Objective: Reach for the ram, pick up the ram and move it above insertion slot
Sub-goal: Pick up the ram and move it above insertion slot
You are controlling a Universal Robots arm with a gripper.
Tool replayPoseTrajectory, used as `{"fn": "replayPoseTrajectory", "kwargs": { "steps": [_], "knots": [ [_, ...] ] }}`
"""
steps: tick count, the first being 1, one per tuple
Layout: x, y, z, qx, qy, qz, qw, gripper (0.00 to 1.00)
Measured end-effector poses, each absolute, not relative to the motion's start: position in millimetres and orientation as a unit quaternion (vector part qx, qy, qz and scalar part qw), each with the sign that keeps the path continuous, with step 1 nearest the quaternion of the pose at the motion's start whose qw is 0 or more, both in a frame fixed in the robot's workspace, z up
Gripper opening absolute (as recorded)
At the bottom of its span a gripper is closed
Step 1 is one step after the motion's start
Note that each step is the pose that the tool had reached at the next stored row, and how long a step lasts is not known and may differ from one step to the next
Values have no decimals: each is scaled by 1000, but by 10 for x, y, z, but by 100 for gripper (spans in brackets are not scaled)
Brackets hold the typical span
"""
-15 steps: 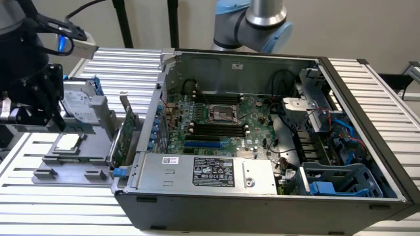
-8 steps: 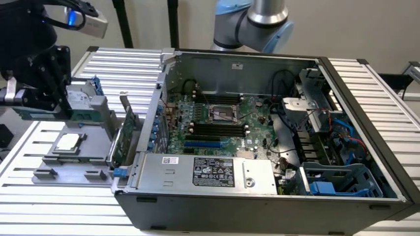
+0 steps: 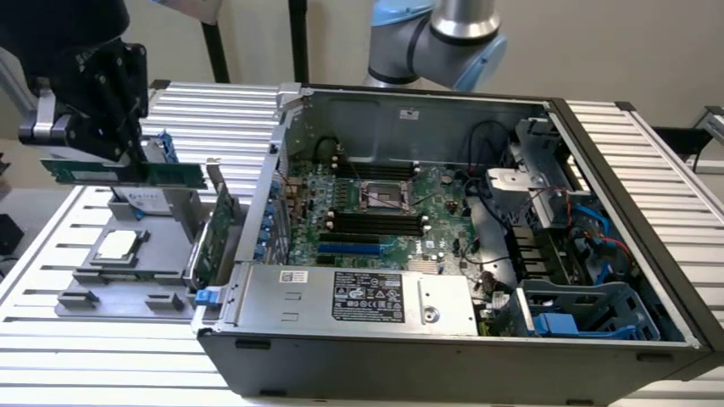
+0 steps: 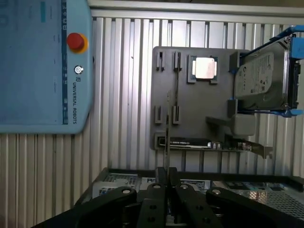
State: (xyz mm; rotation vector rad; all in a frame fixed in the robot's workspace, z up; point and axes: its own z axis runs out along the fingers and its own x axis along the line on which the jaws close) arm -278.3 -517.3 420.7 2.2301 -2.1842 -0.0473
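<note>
My black gripper (image 3: 117, 159) hangs at the exterior view's left, shut on the ram (image 3: 136, 175). The ram is a long thin green stick, held level in the air above the grey holder block (image 3: 114, 280). In the wrist view the ram (image 4: 166, 133) is seen edge-on as a thin strip, and the gripper (image 4: 166, 178) has its fingers closed on it. The black memory slots (image 3: 374, 222) lie on the motherboard inside the open computer case (image 3: 453, 356), well to the exterior view's right of the gripper.
The holder block (image 4: 190, 114) carries a processor chip (image 4: 205, 68), a hard drive (image 4: 261, 80) and a broader green card with a metal bracket (image 4: 209, 144). A teach pendant (image 4: 42, 66) lies on the slatted table (image 4: 123, 95). The case's left wall (image 3: 271, 195) stands between block and motherboard.
</note>
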Motion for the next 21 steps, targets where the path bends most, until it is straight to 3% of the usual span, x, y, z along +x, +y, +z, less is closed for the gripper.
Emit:
{"fn": "replayPoseTrajectory", "kwargs": {
  "steps": [21],
  "knots": [
    [-1847,-5038,4279,714,-700,-15,10,14]
  ]
}}
